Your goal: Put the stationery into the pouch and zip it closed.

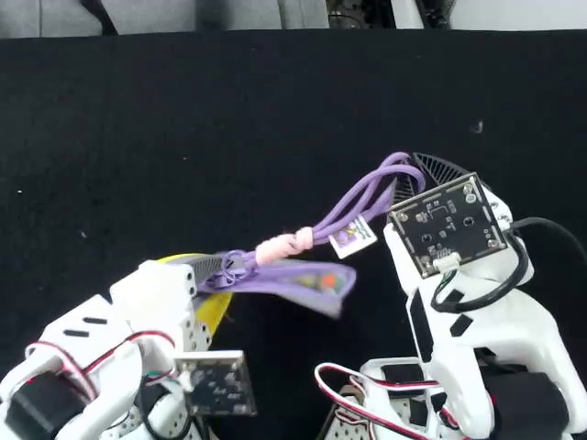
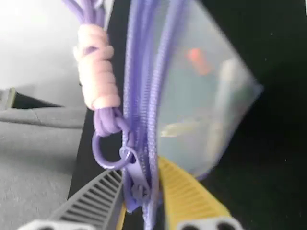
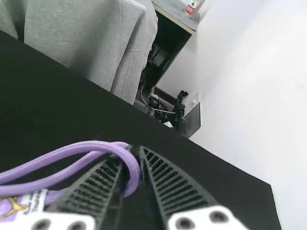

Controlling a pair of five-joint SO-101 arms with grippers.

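Basically the pouch (image 1: 303, 280) is light, floppy film with slick sides, so pinching the flat panel would likely slip. Better holds are its stiffer zipper edge and the cord (image 1: 362, 202). The left end effector (image 2: 139, 191) is clamped on the pouch's zipper end, right at the slider (image 2: 135, 175). The right end effector (image 3: 132, 172) is closed on the cord loop, well apart from the pouch. The pouch seems lifted off the desk (image 1: 183, 119), sagging away from its gripped end. Stationery (image 2: 196, 57) sits inside the pouch (an orange bit shows through the film). A pink knot (image 1: 284, 246) sits just beside the pouch. Can't tell how far it's zipped.
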